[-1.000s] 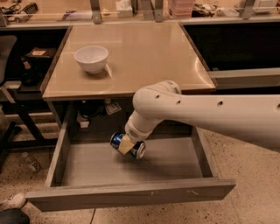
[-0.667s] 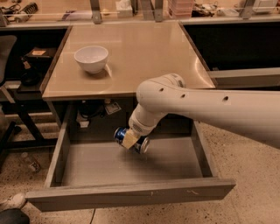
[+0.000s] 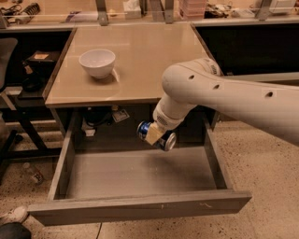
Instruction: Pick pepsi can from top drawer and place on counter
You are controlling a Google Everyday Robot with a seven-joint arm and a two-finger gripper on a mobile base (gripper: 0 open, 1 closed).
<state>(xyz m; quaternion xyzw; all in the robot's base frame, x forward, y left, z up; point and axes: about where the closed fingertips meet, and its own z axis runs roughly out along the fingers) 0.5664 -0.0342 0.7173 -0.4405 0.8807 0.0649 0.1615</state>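
Observation:
The top drawer [image 3: 140, 205] stands pulled open below the counter [image 3: 140, 60], its grey bottom bare. My gripper [image 3: 155, 135] hangs from the white arm above the drawer's rear middle, just below the counter's front edge. It is shut on the pepsi can [image 3: 145, 129], a blue can held lying sideways with one silver end facing right. The can is lifted well off the drawer bottom. The near finger is plainly visible across the can's middle; the far one is hidden behind the can.
A white bowl [image 3: 97, 62] sits on the counter's left side. A long cluttered bench [image 3: 140, 9] runs along the back. A dark chair and stand [image 3: 18, 93] are at the left. A shoe [image 3: 14, 215] lies on the speckled floor at the lower left.
The arm has risen and shifted right, carrying the can up from inside the drawer toward the counter's front edge.

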